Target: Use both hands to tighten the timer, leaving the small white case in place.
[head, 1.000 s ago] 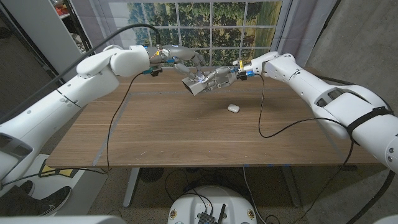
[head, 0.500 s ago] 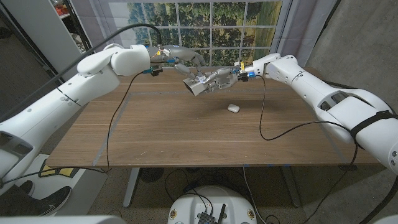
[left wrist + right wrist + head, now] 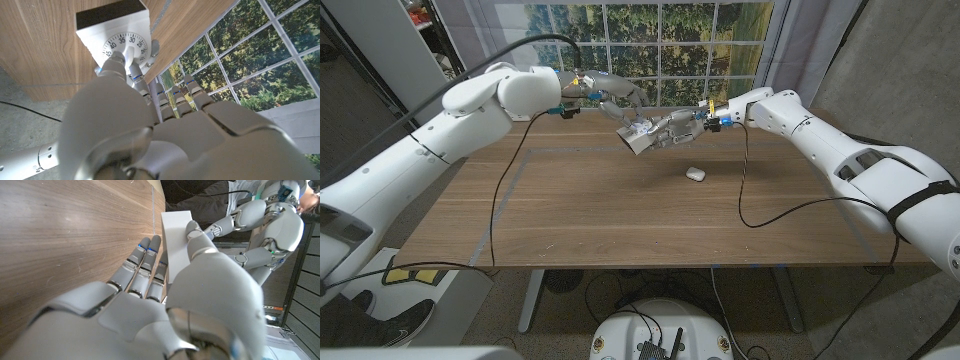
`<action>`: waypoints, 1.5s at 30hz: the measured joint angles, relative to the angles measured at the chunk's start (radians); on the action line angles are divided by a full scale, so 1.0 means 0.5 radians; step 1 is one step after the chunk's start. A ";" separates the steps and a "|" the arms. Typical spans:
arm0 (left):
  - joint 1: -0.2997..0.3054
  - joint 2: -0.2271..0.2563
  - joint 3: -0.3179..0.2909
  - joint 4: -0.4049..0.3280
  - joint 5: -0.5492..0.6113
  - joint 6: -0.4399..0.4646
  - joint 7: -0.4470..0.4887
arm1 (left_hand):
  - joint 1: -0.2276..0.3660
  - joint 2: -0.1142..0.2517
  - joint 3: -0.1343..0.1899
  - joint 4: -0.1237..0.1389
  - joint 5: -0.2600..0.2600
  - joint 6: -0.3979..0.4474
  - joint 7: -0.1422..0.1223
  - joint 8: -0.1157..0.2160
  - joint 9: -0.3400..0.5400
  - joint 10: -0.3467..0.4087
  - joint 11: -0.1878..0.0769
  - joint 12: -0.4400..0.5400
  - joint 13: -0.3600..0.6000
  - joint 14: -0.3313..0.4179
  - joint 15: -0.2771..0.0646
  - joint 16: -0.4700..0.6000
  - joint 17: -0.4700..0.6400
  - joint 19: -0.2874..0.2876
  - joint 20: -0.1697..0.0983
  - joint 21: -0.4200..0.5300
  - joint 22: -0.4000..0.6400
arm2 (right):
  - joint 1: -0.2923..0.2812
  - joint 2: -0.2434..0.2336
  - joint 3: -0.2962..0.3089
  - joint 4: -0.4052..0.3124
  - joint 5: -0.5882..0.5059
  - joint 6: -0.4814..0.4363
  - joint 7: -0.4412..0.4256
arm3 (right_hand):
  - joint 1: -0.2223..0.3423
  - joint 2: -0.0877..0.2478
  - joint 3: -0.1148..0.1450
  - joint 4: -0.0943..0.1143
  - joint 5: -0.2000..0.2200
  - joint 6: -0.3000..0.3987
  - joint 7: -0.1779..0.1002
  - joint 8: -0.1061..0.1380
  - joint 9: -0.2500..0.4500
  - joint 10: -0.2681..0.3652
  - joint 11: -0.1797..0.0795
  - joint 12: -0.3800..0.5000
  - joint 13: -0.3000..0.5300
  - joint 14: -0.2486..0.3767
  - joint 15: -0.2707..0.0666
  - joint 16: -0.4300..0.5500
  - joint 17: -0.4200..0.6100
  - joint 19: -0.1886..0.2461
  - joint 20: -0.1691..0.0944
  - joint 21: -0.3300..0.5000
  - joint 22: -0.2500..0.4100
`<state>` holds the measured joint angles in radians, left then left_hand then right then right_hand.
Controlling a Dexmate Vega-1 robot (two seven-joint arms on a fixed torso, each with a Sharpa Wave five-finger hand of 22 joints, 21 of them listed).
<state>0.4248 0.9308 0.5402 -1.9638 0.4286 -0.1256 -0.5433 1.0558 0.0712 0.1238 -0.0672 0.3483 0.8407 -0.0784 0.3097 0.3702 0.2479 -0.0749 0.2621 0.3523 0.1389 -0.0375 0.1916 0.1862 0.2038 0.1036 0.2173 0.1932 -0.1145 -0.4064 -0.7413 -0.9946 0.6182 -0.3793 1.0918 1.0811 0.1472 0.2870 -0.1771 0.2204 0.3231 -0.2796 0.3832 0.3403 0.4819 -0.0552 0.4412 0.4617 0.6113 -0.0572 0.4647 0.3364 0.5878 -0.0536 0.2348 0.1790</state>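
White timer (image 3: 638, 137): held above the wooden surface (image 3: 620, 215)
Right hand (image 3: 675, 126): grips its body
Left hand (image 3: 612, 93): pinches its dial
Case (image 3: 694, 174): resting nearby

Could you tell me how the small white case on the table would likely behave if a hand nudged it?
The small white case looks smooth and rounded, so it would probably slide easily on the wooden table. It seems tiny and likely light, so even a slight brush might shift it. It lies low, so tipping seems unlikely.
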 measured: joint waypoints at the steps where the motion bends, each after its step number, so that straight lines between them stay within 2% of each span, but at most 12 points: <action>1: -0.002 0.000 0.001 0.001 0.000 -0.001 -0.002 | 0.000 0.000 0.002 -0.006 0.000 -0.004 -0.003 0.000 0.000 0.000 0.000 0.000 0.000 0.000 0.000 0.000 0.000 0.000 0.000 0.000 0.000 | -0.001 -0.001 0.000 -0.001 0.001 -0.001 -0.001 | 0.000 0.000 0.000 0.000 0.000 0.000 0.000 0.000 0.000 0.000 0.000 0.000 0.000 0.000 0.000 0.000 0.000 0.000 0.000 0.000 0.000; 5: -0.020 -0.005 0.010 0.016 -0.001 -0.017 -0.024 | 0.046 0.013 0.004 -0.018 0.006 -0.022 -0.021 -0.001 -0.008 -0.007 0.007 0.000 0.000 -0.007 0.007 0.000 0.000 0.000 0.000 0.000 0.000 | -0.011 -0.009 0.006 -0.013 0.013 -0.010 -0.012 | 0.000 0.000 0.000 0.000 0.000 0.002 -0.002 -0.004 0.000 0.000 0.000 -0.002 0.000 0.000 0.000 0.000 0.000 0.000 0.000 0.000 0.000; 12: -0.042 -0.020 0.028 0.056 -0.028 -0.056 -0.055 | 0.124 0.033 0.020 -0.062 0.026 0.032 -0.096 -0.017 -0.013 -0.001 -0.041 0.000 -0.006 -0.018 -0.003 0.000 0.000 0.000 0.000 0.000 0.000 | -0.028 -0.023 0.014 -0.035 0.031 -0.025 -0.020 | -0.001 0.001 0.000 0.000 0.000 0.002 -0.002 -0.004 0.000 0.007 0.008 -0.013 0.009 0.000 0.000 0.000 0.010 0.000 0.000 0.000 0.000; 16: -0.049 -0.027 0.034 0.072 -0.044 -0.081 -0.060 | 0.145 0.040 0.020 -0.062 0.029 0.061 -0.125 -0.018 -0.013 0.010 -0.070 0.000 -0.009 -0.018 -0.003 0.000 0.000 0.000 0.000 0.000 0.002 | -0.036 -0.030 0.017 -0.049 0.042 -0.028 -0.025 | -0.003 0.003 0.000 0.000 0.000 0.001 -0.001 -0.004 0.000 0.007 0.008 -0.013 0.008 0.007 -0.007 -0.010 0.010 0.000 0.000 0.000 0.000; 24: -0.051 -0.040 0.044 0.096 -0.070 -0.115 -0.068 | 0.155 0.050 0.017 -0.076 0.029 0.054 -0.140 -0.019 -0.006 0.010 -0.071 0.000 -0.009 -0.010 0.004 0.000 0.000 0.008 -0.008 0.000 0.010 | -0.057 -0.049 0.028 -0.090 0.063 -0.041 -0.038 | -0.005 0.005 0.000 0.000 0.001 0.001 0.000 -0.004 0.000 0.003 0.012 -0.016 0.008 0.007 -0.007 -0.014 0.010 0.000 0.000 0.000 0.000; 30: -0.054 -0.054 0.055 0.111 -0.087 -0.130 -0.078 | 0.154 0.049 -0.011 -0.048 0.029 0.046 -0.131 -0.019 -0.007 0.016 -0.065 0.000 -0.009 -0.010 0.004 0.000 0.000 0.008 -0.008 0.000 0.010 | -0.069 -0.064 0.035 -0.116 0.077 -0.046 -0.045 | -0.005 0.006 0.000 0.000 0.001 0.000 0.000 -0.008 0.001 0.000 0.015 -0.022 0.013 0.007 -0.007 -0.014 0.010 0.000 0.000 0.000 0.000; 33: -0.057 -0.063 0.061 0.118 -0.096 -0.136 -0.084 | 0.130 0.026 -0.025 -0.034 0.029 0.029 -0.114 -0.019 -0.001 0.016 -0.065 0.000 -0.009 -0.010 0.004 0.000 0.000 0.008 -0.008 0.000 0.010 | -0.074 -0.072 0.037 -0.127 0.084 -0.047 -0.047 | -0.005 0.006 0.001 0.001 0.001 0.000 0.001 -0.008 0.002 -0.003 0.018 -0.024 0.018 0.007 -0.007 -0.014 0.010 0.000 0.000 0.000 0.000; 41: -0.062 -0.084 0.077 0.127 -0.103 -0.143 -0.087 | 0.090 0.035 -0.055 -0.020 0.020 0.043 -0.092 -0.016 0.011 0.026 -0.054 0.000 -0.009 -0.010 0.004 0.000 0.000 0.008 -0.008 0.011 0.010 | -0.084 -0.088 0.040 -0.147 0.098 -0.051 -0.048 | -0.010 0.001 0.002 0.002 0.008 0.001 0.008 -0.011 0.020 -0.007 0.022 -0.030 0.019 0.007 -0.007 -0.014 0.010 0.000 0.000 0.000 0.000; 45: -0.065 -0.093 0.084 0.128 -0.103 -0.144 -0.087 | 0.072 0.061 -0.062 -0.013 0.019 0.053 -0.094 -0.015 0.014 0.027 -0.055 0.000 -0.013 0.001 -0.007 0.000 0.000 0.008 -0.008 0.011 0.010 | -0.087 -0.096 0.042 -0.155 0.105 -0.051 -0.044 | -0.010 0.001 0.002 0.002 0.008 0.001 0.008 -0.012 0.021 -0.007 0.023 -0.031 0.018 0.007 -0.007 -0.029 0.010 0.000 0.000 0.000 0.000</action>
<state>0.3922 0.8842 0.5820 -1.9000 0.3771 -0.1978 -0.5865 1.0919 0.1019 0.0926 -0.0736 0.3580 0.8670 -0.1255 0.3021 0.3774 0.2613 -0.1022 0.2621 0.3457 0.1396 -0.0411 0.1916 0.1863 0.2077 0.0998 0.2228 0.1980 -0.1582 -0.4542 -0.7202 -1.0720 0.6706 -0.4048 1.0695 1.0761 0.1475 0.2882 -0.1760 0.2246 0.3234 -0.2757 0.3773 0.3506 0.4783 -0.0439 0.4258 0.4709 0.6149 -0.0608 0.4500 0.3412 0.5878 -0.0536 0.2348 0.1789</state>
